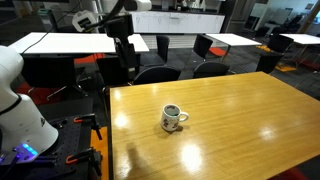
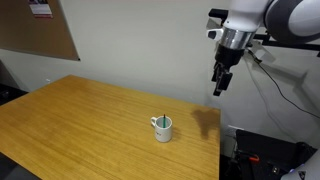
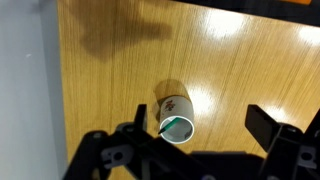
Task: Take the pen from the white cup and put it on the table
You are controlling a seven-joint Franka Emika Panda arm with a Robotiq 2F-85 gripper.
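Note:
The white cup [image 1: 173, 118] [image 2: 162, 128] stands upright on the glossy brown table [image 1: 240, 110] [image 2: 80, 120], with faint markings on its side. The dark pen [image 2: 156, 122] leans inside it, its end poking over the rim. In the wrist view the cup [image 3: 176, 112] lies below the camera with the pen [image 3: 170, 125] slanting across its mouth. My gripper [image 3: 201, 122] is open and empty, high above the table. The cup sits nearer the left finger [image 3: 140, 118] than the right. In both exterior views the gripper [image 1: 124, 55] [image 2: 219, 88] hangs well above and to one side of the cup.
White-topped tables [image 1: 60, 42] and black chairs [image 1: 155, 73] stand beyond the far edge. The white robot base [image 1: 15, 100] is beside the table. A cork board [image 2: 50, 30] hangs on the wall. The table's edge and grey wall [image 3: 25, 90] show in the wrist view.

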